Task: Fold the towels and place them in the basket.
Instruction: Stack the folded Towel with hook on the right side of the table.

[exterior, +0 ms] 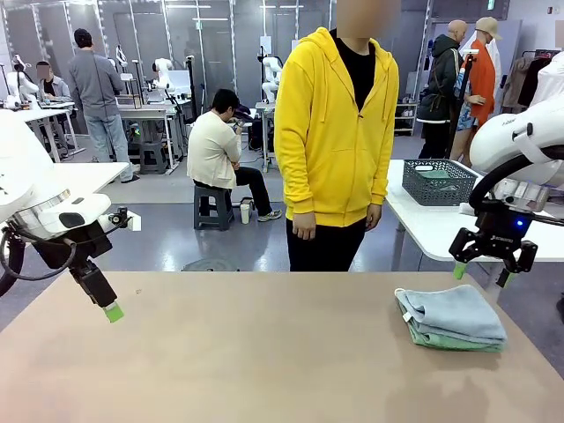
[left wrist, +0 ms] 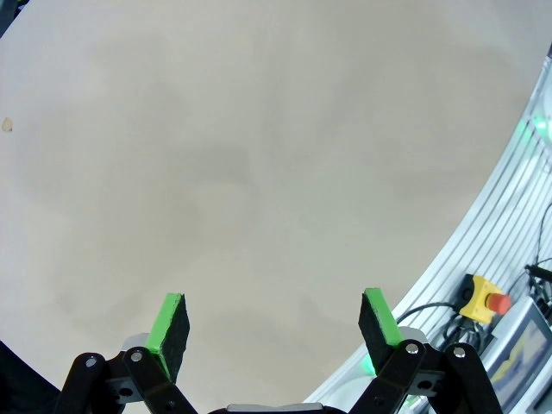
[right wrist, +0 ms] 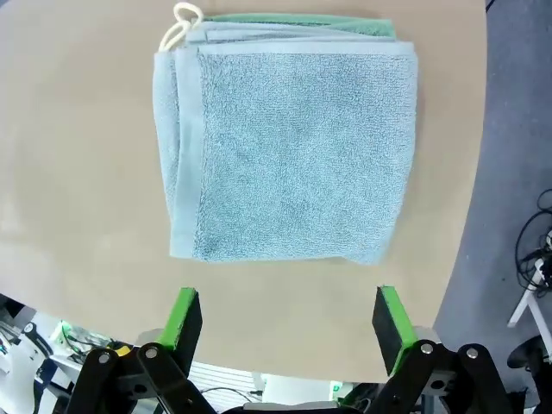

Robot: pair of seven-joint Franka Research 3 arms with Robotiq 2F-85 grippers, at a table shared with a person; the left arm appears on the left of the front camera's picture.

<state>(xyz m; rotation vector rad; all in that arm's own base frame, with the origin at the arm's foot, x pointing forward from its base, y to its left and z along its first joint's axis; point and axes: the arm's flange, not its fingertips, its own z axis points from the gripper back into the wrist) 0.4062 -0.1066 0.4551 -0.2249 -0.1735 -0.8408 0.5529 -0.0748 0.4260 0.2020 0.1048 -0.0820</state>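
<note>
Item: two folded towels, stacked. We find the grey-blue towel [exterior: 451, 312] lying on top of the mint green towel [exterior: 445, 339], at the right side of the tan table [exterior: 247, 352], near its right edge. In the right wrist view the grey-blue towel [right wrist: 289, 147] covers nearly all of the green towel [right wrist: 302, 23], of which we see a strip along the far edge; a white loop [right wrist: 179, 21] pokes out at one far corner.

Item: right gripper [exterior: 480, 275]. We see it raised above the table, just short of the stack's near side, touching neither towel. Its jaws stand spread wide and hold nothing. In its own wrist view the right gripper [right wrist: 289, 315] frames bare table, with the stack lying just ahead of the green pads [right wrist: 183, 315].

Item: left gripper [exterior: 110, 308]. We note it hanging over the table's left part, well apart from the towels. In the left wrist view the left gripper [left wrist: 274, 332] has its jaws spread wide over bare table, holding nothing.

Item: dark mesh basket [exterior: 438, 182]. We see it on a white table behind, to the right of a person in a yellow hoodie [exterior: 335, 123], well apart from the stack.
</note>
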